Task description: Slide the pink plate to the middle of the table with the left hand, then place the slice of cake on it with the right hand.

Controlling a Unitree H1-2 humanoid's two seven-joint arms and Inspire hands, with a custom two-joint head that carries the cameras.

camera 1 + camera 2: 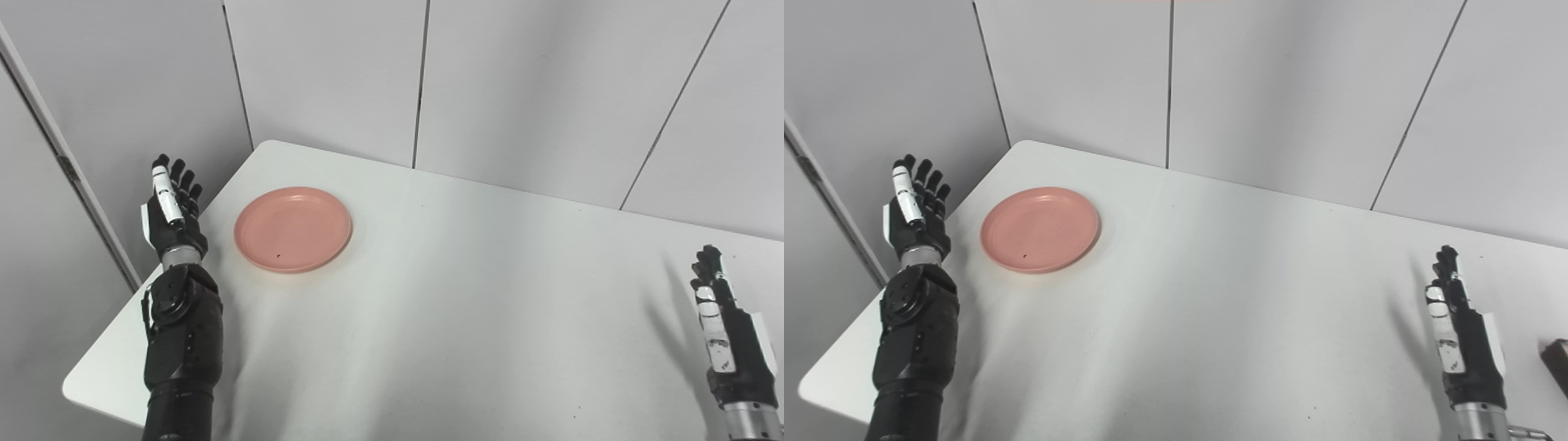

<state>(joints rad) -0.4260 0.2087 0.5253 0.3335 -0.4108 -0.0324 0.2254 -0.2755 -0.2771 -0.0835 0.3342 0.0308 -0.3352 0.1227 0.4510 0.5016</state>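
Observation:
A round pink plate (293,228) lies flat and bare on the white table (465,318), near its far left corner. My left hand (170,208) is raised at the table's left edge, just left of the plate and apart from it, fingers straight and spread, holding nothing. My right hand (1461,331) is upright near the table's right front, fingers extended, holding nothing. At the right edge of the right eye view a dark brown corner (1557,356) shows, possibly the cake slice; most of it is cut off.
Grey wall panels (343,73) stand close behind the table on the far side and on the left. The table's rounded front left corner (76,389) is near my left forearm (180,343).

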